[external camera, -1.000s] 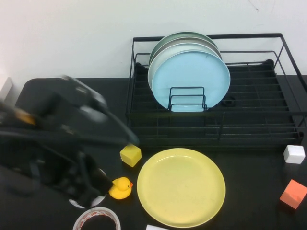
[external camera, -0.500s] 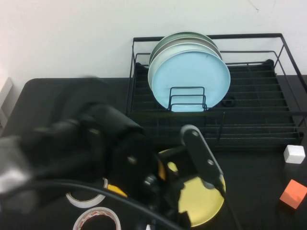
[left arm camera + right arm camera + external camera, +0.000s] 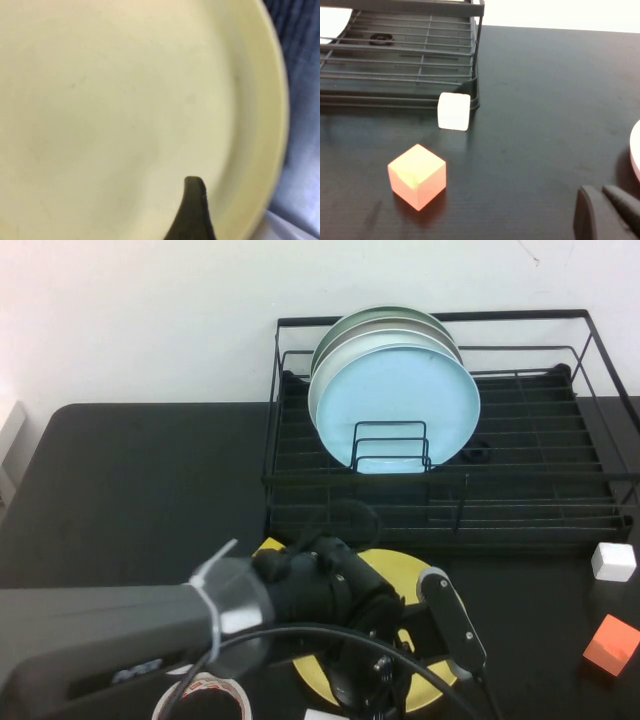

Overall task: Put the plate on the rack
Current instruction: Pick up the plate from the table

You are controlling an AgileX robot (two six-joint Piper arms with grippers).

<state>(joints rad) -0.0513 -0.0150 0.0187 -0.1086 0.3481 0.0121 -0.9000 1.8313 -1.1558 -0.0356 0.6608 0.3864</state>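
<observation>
The pale yellow plate (image 3: pixel 408 572) lies flat on the black table in front of the black wire rack (image 3: pixel 520 480), mostly covered by my left arm. My left gripper (image 3: pixel 440 650) hangs low over the plate's front part, open, with one finger (image 3: pixel 455 625) showing. In the left wrist view the plate (image 3: pixel 110 110) fills the picture, and one dark fingertip (image 3: pixel 195 187) sits close over it near the rim. My right gripper (image 3: pixel 605 200) is shut and empty, well above the table off to the right, outside the high view. The rack's corner (image 3: pixel 420 65) shows in the right wrist view.
A light blue plate (image 3: pixel 400 400) and grey-green plates stand upright in the rack's left half. A white cube (image 3: pixel 613 561) and an orange cube (image 3: pixel 611 644) lie right of the plate, also in the right wrist view (image 3: pixel 454 111) (image 3: pixel 417 175). A tape roll (image 3: pixel 200 695) lies front left.
My left arm has swung from the left side of the table over the yellow plate and come down low onto it. It now hides the rubber duck and most of the yellow cube.
</observation>
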